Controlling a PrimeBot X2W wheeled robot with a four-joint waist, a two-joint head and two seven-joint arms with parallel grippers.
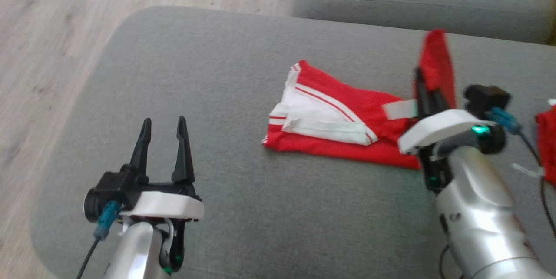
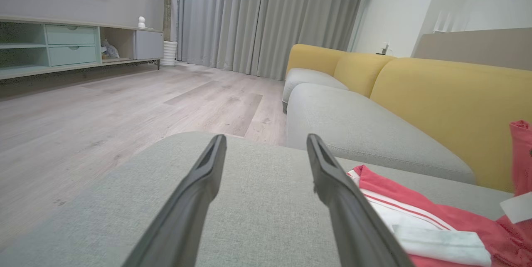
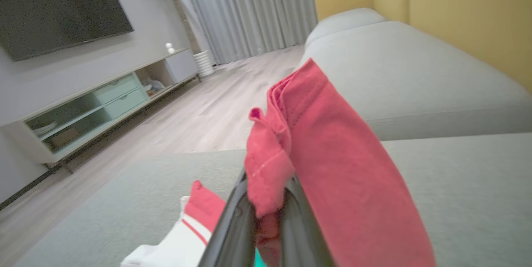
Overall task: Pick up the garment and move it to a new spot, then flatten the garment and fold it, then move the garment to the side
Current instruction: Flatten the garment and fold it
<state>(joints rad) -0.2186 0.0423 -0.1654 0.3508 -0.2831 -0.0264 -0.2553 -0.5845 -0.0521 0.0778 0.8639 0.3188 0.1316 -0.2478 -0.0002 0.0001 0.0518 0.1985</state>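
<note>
A: Where is the red fabric garment with white stripes (image 1: 330, 118) being supported?

B: On the grey upholstered sofa cushion (image 1: 208, 61), with one corner being held up off it.

A: Why is that corner being held aloft?

B: It is being pinched between the closed fingers of the right gripper (image 1: 425, 88), probably so a fold can be laid over. The left gripper (image 1: 164, 124) is being held with fingers spread, well apart from the cloth, gripping nothing.
</note>
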